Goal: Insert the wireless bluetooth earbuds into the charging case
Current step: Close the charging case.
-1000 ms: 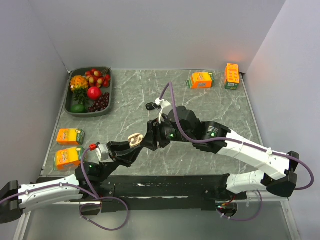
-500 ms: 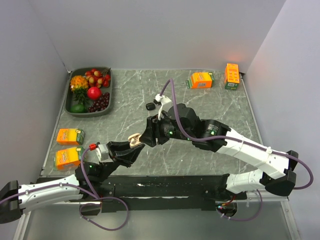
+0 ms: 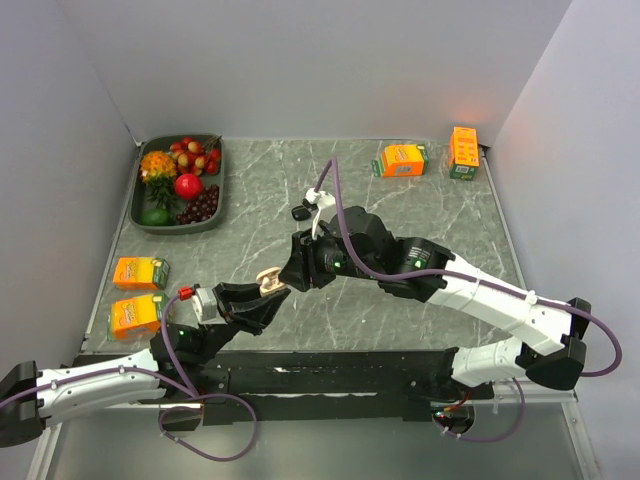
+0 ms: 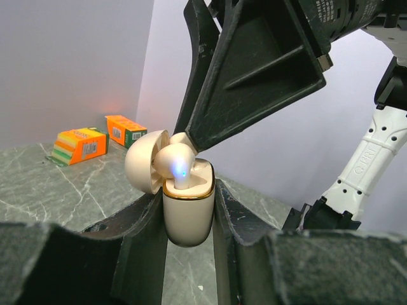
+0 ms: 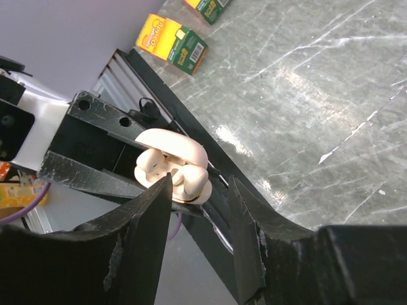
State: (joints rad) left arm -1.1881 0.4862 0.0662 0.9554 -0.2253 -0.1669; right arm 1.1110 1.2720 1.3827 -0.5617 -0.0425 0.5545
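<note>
**Case mouth opens straight up at the right gripper [image 5: 197, 184]**

The left gripper [image 4: 187, 190] clamps the open charging case [image 4: 187, 219] upright, with a lit white earbud [image 4: 175, 162] seated inside. The right gripper is nearer. It hangs just above, fingers apart and apparently empty.

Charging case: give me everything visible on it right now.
The charging case is a small, cream-coloured, glossy, plastic-looking shell with a gold band at its rim. Its domed lid is hinged open to one side. It stands upright, held off the table, clamped at both sides by the left gripper's fingers. A matching earbud sits in it, glowing blue. The right gripper hovers just above the opening, jaws apart; contact cannot be judged.
</note>
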